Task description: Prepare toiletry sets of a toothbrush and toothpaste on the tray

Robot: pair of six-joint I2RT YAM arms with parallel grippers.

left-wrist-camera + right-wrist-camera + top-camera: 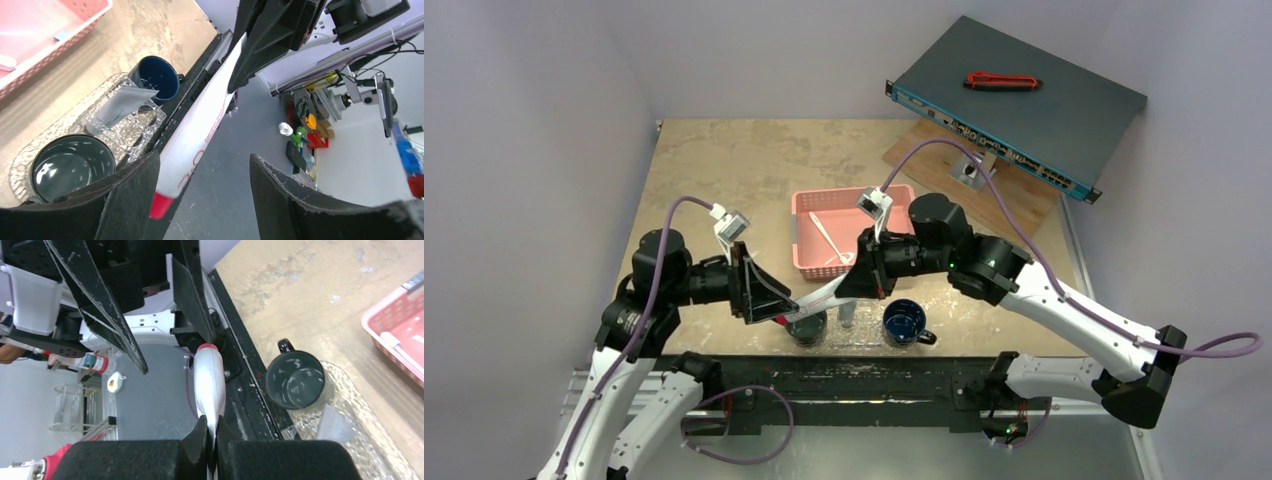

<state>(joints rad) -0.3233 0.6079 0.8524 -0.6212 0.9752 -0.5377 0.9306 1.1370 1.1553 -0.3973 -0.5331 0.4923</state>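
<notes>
The right hand (210, 429) pinched the flat end of a white toothpaste tube (209, 382) over the near edge of the bench (724, 170); its red cap lay between the spread fingers of the left hand (202, 159). Beneath, the clear tray (30, 150) at that edge carried a dark mug (72, 165), a blue mug (155, 80) and — between them — a grey tube (120, 105). The wrist views caught only a corner of the pink basket (804, 205); the top view showed a white toothbrush (829, 240) in it.

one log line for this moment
right gripper: shut on toothpaste tail | left gripper: open around its red-cap end | tray: grey tube on it
</notes>
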